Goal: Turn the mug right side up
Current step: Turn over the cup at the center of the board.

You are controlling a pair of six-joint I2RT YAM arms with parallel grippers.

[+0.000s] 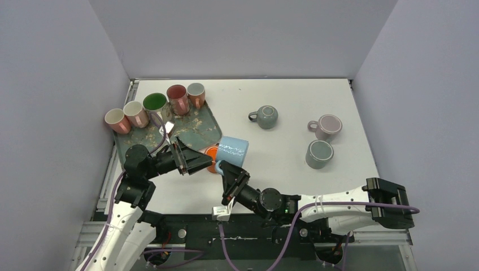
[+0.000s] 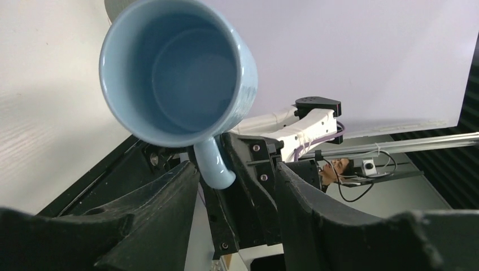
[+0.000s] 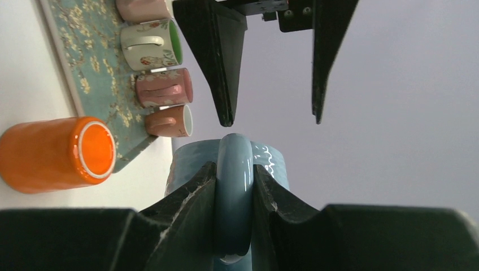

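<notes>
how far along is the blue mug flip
Done: the right pincer is shut on the handle of the blue mug, which is held up off the table. In hand: the mug is tipped sideways, mouth facing the left pincer, whose jaws stand open close by, not gripping. Left: turn it fully upright and set it down.

A light blue mug [image 2: 181, 73] filled the upper left of the frame, mouth toward the lens. Its handle [image 2: 210, 166] pointed down into the right gripper's [image 2: 223, 161] black jaws. The left gripper's [image 2: 236, 180] fingers [image 2: 152, 226] stood apart along the bottom.
</notes>
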